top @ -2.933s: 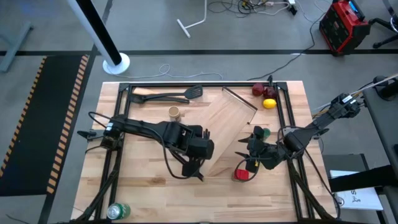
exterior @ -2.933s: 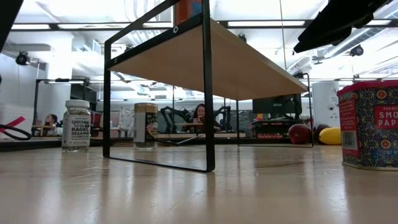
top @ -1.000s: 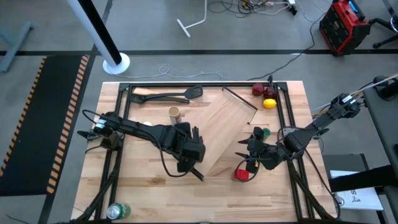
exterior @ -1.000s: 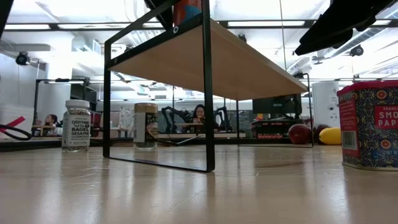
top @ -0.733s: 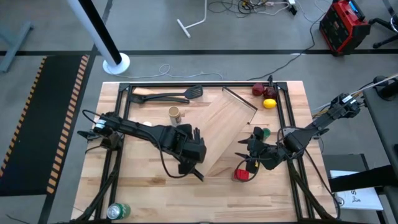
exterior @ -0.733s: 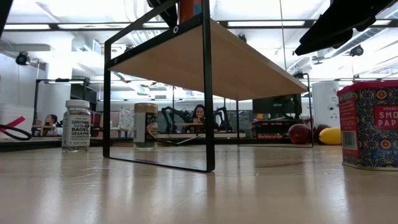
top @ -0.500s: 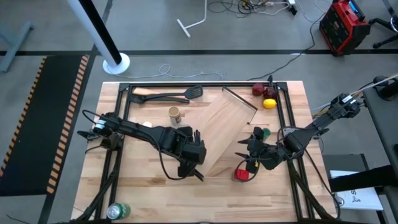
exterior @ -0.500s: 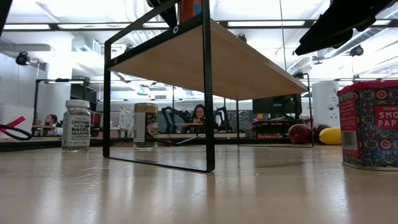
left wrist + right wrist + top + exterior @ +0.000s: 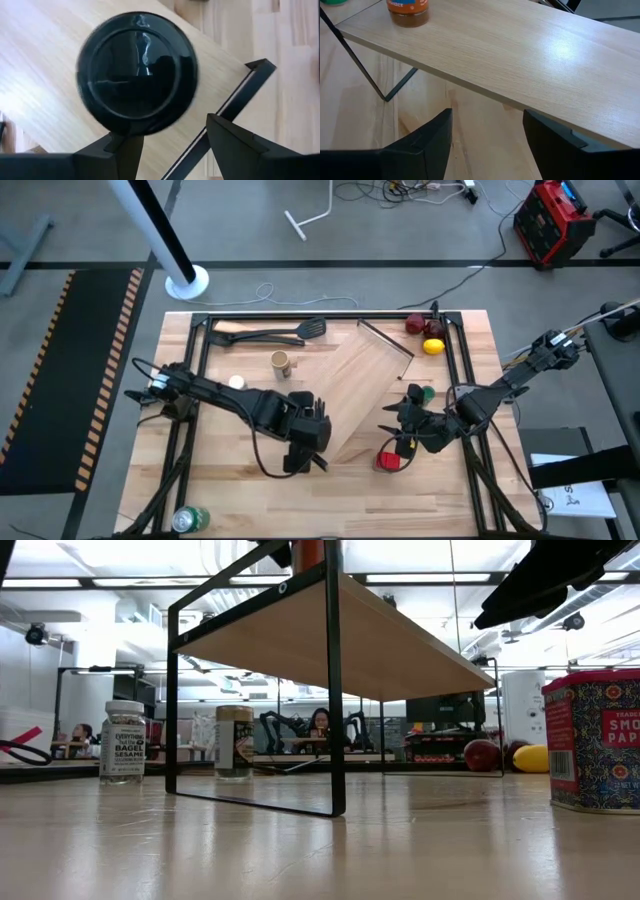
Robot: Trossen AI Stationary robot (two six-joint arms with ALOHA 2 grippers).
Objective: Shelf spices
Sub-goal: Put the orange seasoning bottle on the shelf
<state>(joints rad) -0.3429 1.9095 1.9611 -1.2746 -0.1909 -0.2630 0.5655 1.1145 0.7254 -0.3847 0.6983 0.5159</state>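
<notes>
High view: straight down over whole tabletop (image 9: 230,470). Low view: tabletop height, level, facing room. Both wrist views sit close; all 4 share the shelf (image 9: 362,385)

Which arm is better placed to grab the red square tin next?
Right. The right gripper, open, hovers just beside the red square tin; the left gripper is across the shelf, by the black-capped jar.

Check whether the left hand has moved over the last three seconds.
Yes. In the high view the left hand has drawn back along the shelf, away from its middle toward the shelf's near corner, and the white-capped jar now shows behind its arm.
</notes>
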